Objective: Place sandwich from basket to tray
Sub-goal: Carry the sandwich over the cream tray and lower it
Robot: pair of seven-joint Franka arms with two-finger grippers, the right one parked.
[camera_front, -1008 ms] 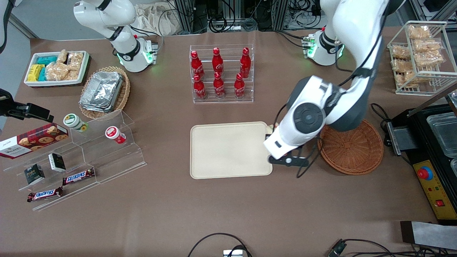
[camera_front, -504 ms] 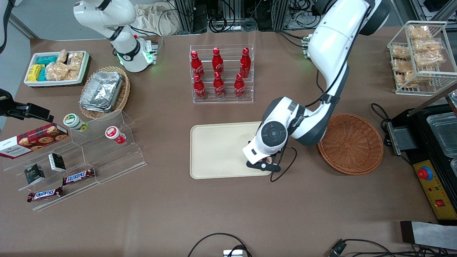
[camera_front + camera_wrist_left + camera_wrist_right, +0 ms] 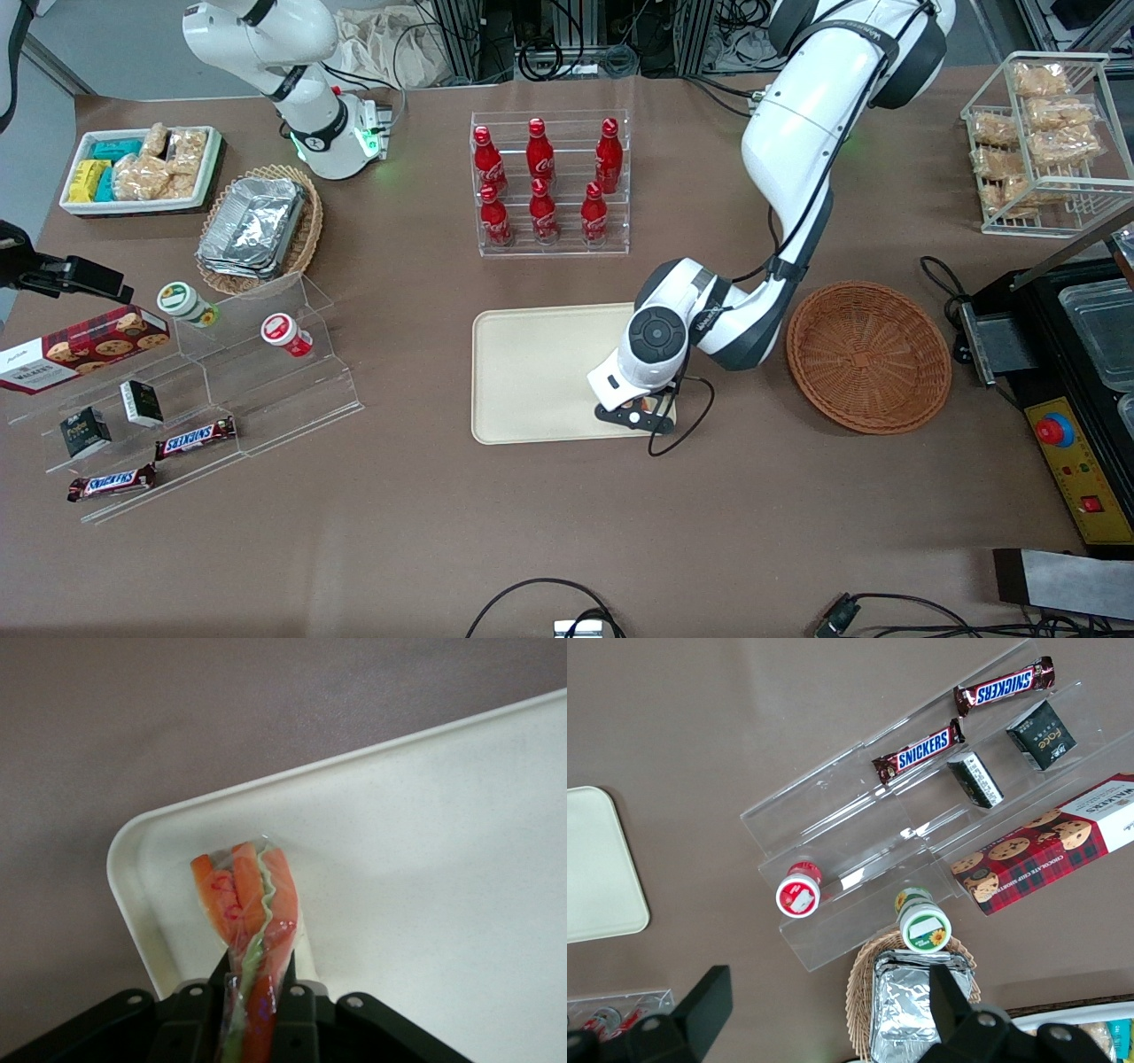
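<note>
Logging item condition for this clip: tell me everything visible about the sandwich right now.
The sandwich is a thin wedge in clear plastic wrap, showing orange-red layers with a pale green strip between them. It is held edge-on in the shut left hand, its free end pointing down over a rounded corner of the cream tray. Whether it touches the tray cannot be told. The front view shows only a sliver of it under the hand.

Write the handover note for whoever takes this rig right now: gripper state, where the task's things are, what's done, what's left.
Gripper: shut on the sandwich, over the corner of the tray nearest the front camera, on the basket's side.
Basket: holds nothing, beside the tray toward the working arm's end of the table.
Done: sandwich lifted out of the basket and carried over the tray.
Left: lower if needed, open the fingers, pull the arm away. Whether the sandwich touches the tray yet cannot be told.
</note>
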